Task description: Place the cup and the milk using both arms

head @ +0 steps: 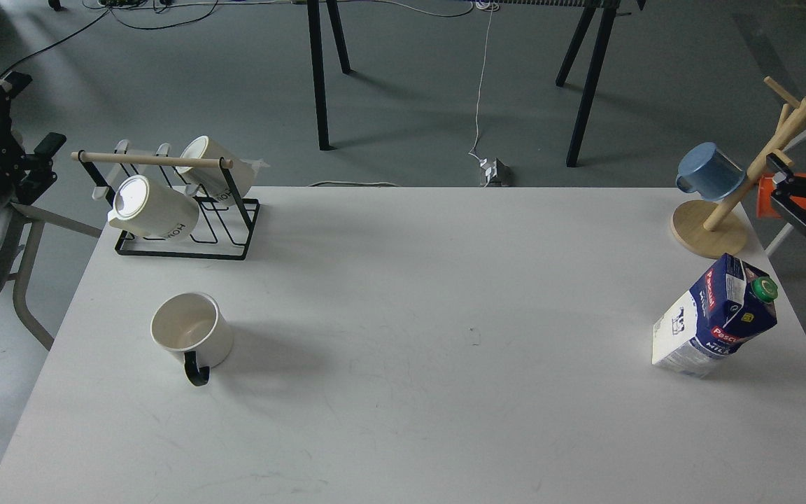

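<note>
The cup [191,329], a short white mug with a black handle turned toward me, stands upright on the left part of the white table [403,336]. The milk [716,316], a blue and white carton with a green cap, stands near the table's right edge. My left gripper [36,119] hovers off the table's far left, well beyond the cup, with its fingers spread and nothing between them. Off the far right corner, beside the wooden mug tree, my right gripper [782,189] is open and empty, above and behind the milk.
A black wire rack [189,231] with a wooden bar holds two cream lettered mugs [154,206] at the back left. A wooden mug tree [711,227] with a blue mug [711,171] stands at the back right. A chair sits off the left edge.
</note>
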`<action>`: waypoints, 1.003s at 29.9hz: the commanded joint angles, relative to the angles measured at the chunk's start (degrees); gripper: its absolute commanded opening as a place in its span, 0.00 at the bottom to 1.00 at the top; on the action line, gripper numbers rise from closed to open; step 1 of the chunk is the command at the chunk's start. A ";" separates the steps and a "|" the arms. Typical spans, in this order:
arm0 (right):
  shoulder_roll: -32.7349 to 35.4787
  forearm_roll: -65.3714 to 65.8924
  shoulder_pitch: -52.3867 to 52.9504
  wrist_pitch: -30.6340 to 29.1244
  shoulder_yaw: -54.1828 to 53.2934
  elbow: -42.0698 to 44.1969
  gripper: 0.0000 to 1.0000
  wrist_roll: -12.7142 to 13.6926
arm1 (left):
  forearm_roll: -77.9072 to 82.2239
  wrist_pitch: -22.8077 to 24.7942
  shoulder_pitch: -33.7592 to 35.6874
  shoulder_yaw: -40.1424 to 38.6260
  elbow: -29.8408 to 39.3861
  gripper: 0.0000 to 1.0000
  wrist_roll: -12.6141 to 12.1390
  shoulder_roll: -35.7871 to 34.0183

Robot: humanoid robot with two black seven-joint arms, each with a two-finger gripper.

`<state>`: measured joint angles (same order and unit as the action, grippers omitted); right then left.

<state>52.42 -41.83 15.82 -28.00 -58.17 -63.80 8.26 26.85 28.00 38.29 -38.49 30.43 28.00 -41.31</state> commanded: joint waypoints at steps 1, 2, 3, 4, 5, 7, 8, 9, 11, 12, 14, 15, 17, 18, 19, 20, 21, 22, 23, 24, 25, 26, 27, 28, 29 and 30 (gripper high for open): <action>-0.03 0.00 -0.17 0.00 0.07 0.08 0.99 0.00 | -2.59 0.00 -0.06 -0.09 -0.98 1.00 0.00 -0.17; -0.03 0.00 -0.09 0.00 0.07 0.08 0.99 0.00 | -3.55 0.00 -0.15 -0.09 -0.98 1.00 0.00 -0.17; -0.03 0.00 -0.08 0.00 0.07 0.08 0.99 0.00 | -4.35 0.00 -0.15 -0.01 -1.07 1.00 0.00 -0.35; -0.03 0.00 -0.08 0.00 0.07 0.08 0.99 0.00 | -4.62 0.00 0.02 0.26 -1.25 1.00 0.00 -0.44; -0.03 0.00 -0.08 0.00 -0.02 0.16 0.99 0.00 | -4.79 0.00 0.03 0.26 -1.25 1.00 0.00 -0.44; -0.03 -0.09 -0.17 0.00 -0.10 0.16 0.99 0.00 | -5.23 0.00 0.11 -0.09 -1.42 1.00 0.00 -0.44; -0.03 -0.09 -0.17 0.00 -0.10 0.16 0.99 -0.08 | -5.23 0.00 0.11 -0.09 -1.68 1.00 0.00 -0.35; -0.03 0.00 -0.17 0.00 -0.10 0.16 0.99 -0.17 | -5.23 0.00 0.38 -0.18 -1.69 1.00 0.00 -0.35; -0.21 -0.09 -0.17 0.00 -0.19 0.16 0.99 -0.35 | -4.89 0.00 0.90 0.08 -1.69 1.00 0.00 -0.87; -0.38 -0.09 -0.17 0.00 -0.11 0.43 0.99 -0.35 | -4.19 0.00 0.82 0.78 -1.17 1.00 0.00 -1.66; -1.00 0.00 -0.26 0.00 0.07 1.30 0.99 -0.26 | -1.12 0.00 1.17 1.13 -0.98 1.00 0.00 -3.68; -1.35 0.00 -0.35 0.00 0.07 1.74 0.99 -0.17 | 1.86 0.00 1.34 1.14 -0.98 1.00 0.00 -4.65; -1.79 0.00 -0.52 0.00 0.07 2.62 0.99 -0.17 | 9.58 0.00 2.57 0.96 -0.46 1.00 0.00 -6.67; -1.79 -0.09 -0.61 0.00 -0.02 2.89 0.99 -0.17 | 13.88 0.00 3.27 0.87 0.59 1.00 0.00 -7.55; -1.79 0.00 -0.53 0.00 -0.02 2.98 0.99 -0.17 | 17.58 0.00 3.63 0.87 2.16 1.00 0.00 -8.43; -1.88 -0.09 -0.52 0.00 -0.02 2.98 0.99 -0.17 | 21.88 0.00 3.63 0.87 4.44 1.00 0.00 -9.65; -1.88 -0.09 -0.61 0.00 -0.10 3.06 0.99 -0.17 | 26.01 0.00 3.63 0.87 7.25 1.00 0.00 -11.15; -1.88 0.00 -0.53 0.00 -0.10 2.98 0.99 -0.17 | 30.32 0.00 3.54 1.05 10.50 1.00 0.00 -12.47; -1.88 -0.09 -0.61 0.00 -0.02 3.06 0.99 -0.17 | 36.19 0.00 3.11 1.14 14.62 1.00 0.00 -13.78; -1.88 0.00 -0.61 0.00 -0.02 2.98 0.99 -0.17 | 41.82 0.00 2.84 1.40 18.05 1.00 0.00 -15.02; -1.88 0.00 -0.61 0.00 -0.02 3.06 0.99 -0.17 | 49.10 0.00 2.67 1.75 22.18 1.00 0.00 -16.25; -1.88 0.00 -0.61 0.00 -0.02 3.06 0.99 -0.17 | 54.74 0.00 2.32 2.45 25.35 1.00 0.00 -17.30; -1.88 -0.09 -0.70 0.00 -0.10 3.06 0.99 -0.17 | 60.45 0.00 1.62 3.59 28.52 1.00 0.00 -18.36; -1.79 0.00 -0.79 0.00 -0.19 3.06 0.99 -0.17 | 64.25 0.00 0.91 4.82 30.81 1.00 0.00 -19.15; -1.79 0.00 -0.96 0.00 -0.28 3.06 0.99 -0.17 | 67.25 0.00 0.04 6.48 32.75 1.00 0.00 -19.94; -1.88 0.00 -1.14 0.00 -0.37 3.06 0.99 -0.26 | 69.19 0.00 -0.58 8.15 33.90 1.00 0.00 -20.12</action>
<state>50.54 -41.88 15.05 -28.00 -58.30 -60.73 8.09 86.83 28.02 39.58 -34.27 58.83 28.03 -59.67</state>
